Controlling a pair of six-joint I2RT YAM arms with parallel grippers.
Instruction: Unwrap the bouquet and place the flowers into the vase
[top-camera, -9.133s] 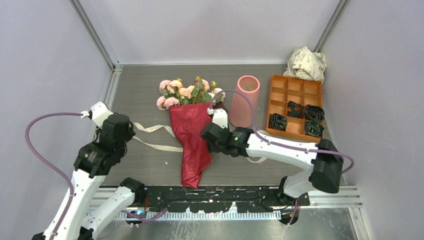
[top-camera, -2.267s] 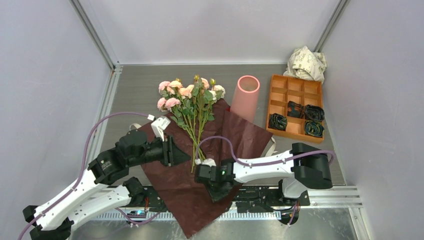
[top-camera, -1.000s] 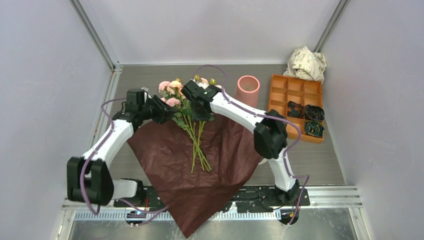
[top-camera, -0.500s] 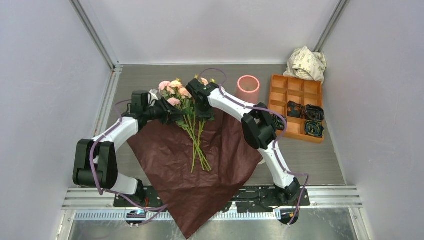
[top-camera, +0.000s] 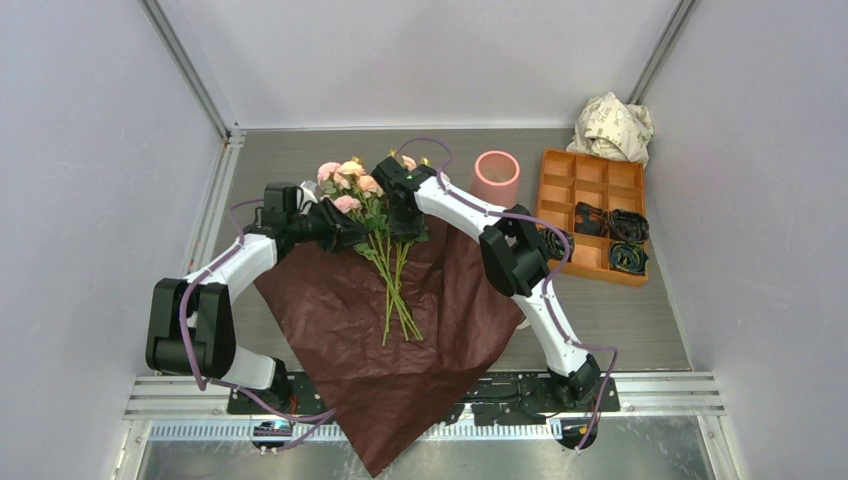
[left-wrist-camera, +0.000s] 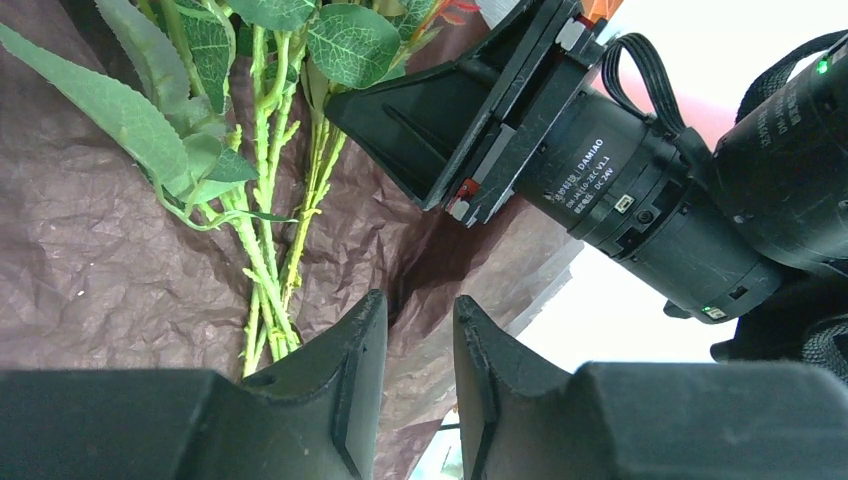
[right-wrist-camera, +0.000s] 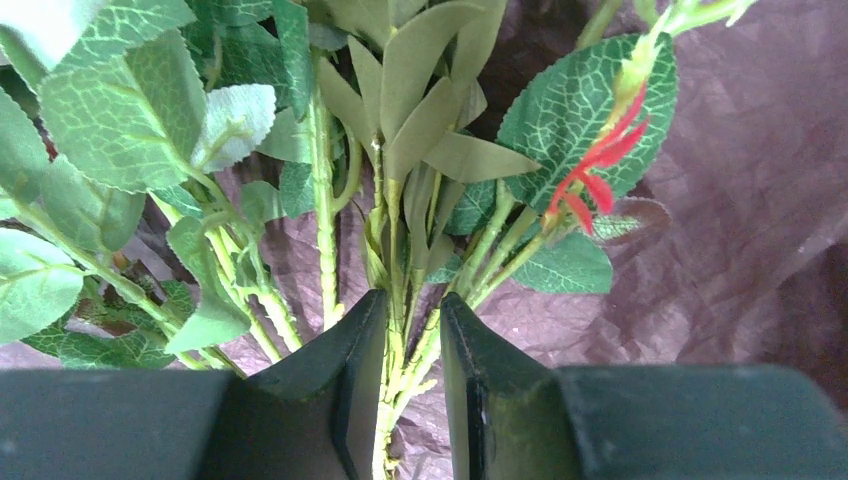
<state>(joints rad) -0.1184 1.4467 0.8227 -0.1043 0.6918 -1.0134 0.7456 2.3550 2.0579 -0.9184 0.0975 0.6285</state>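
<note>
The flowers (top-camera: 388, 262), pink and peach roses on thin green leafy stems, are laid on the spread dark red paper (top-camera: 400, 370), whose near corner is hung over the table's (top-camera: 640, 320) near edge. A few of their stems are between the closing fingers of the right pincer (right-wrist-camera: 412, 305), not yet clamped. Just left of it, the left pincer (left-wrist-camera: 420, 305) is seen with a slim gap; whether anything is pinched cannot be told. The vase (top-camera: 496, 170) is stood upright to the right of the right pincer, apart from it. Farther right, dark bundles (top-camera: 628, 225) are held in the orange tray's (top-camera: 592, 165) compartments.
</note>
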